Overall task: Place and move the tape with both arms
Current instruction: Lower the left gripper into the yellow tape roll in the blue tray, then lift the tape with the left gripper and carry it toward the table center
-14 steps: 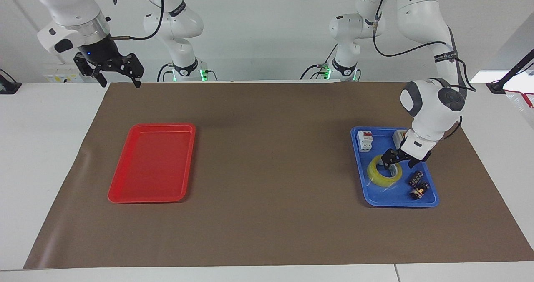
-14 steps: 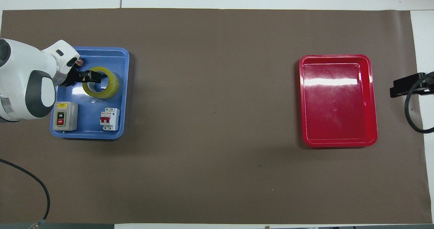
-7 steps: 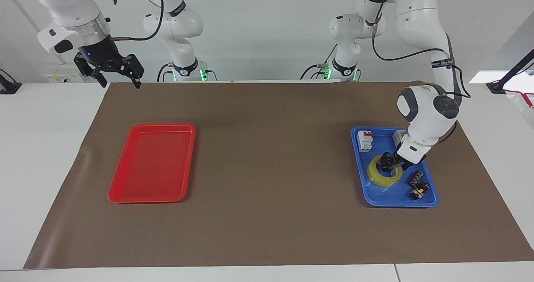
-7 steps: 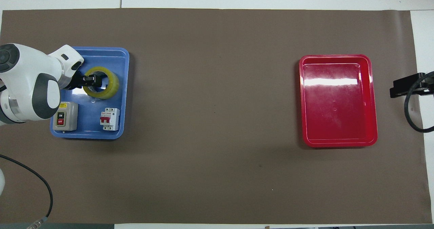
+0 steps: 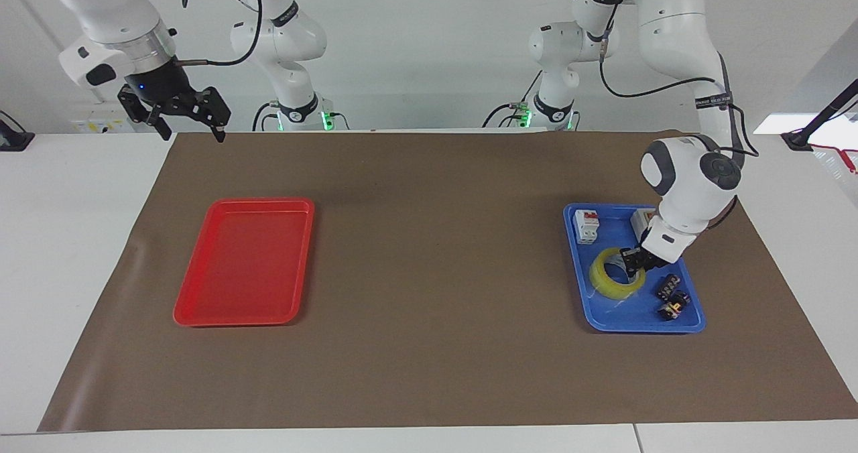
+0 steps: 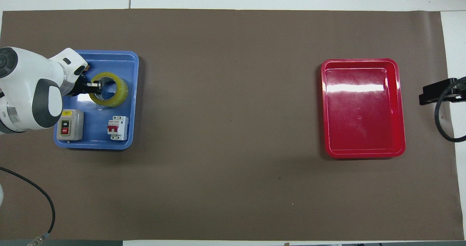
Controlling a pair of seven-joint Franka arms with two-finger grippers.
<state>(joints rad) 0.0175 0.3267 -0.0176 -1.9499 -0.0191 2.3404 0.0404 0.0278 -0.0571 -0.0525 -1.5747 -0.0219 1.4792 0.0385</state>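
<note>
1. The tape (image 5: 617, 273), a yellow translucent roll lying flat, was in the blue tray (image 5: 633, 324) near the left arm's end of the worktop (image 5: 429, 359), in the half of the tray farther from the robots.

2. The left gripper (image 5: 633, 260) was down at the roll, its jaws pinched narrow on the ring's wall at the side toward the left arm's end, one fingertip inside the core and one outside. The grasp looked made, but the roll sat on the tray floor, not yet lifted.

3. The right gripper (image 5: 190, 123) hung high over the middle of the worktop's edge at the right arm's end, jaws spread wide and holding nothing; that arm waited.

4. The red tray (image 5: 244, 262), toward the right arm's end, held nothing.

5. Sharing the blue tray were a white circuit breaker (image 5: 586, 226), a grey on/off switch box (image 6: 68, 124) and two small dark parts (image 5: 671, 295), all apart from the roll.

6. Judged from this, only the pick-up grasp was done. Lifting, carrying toward the worktop's middle, and the right arm's share, probably ending at the red tray, all remained.
</note>
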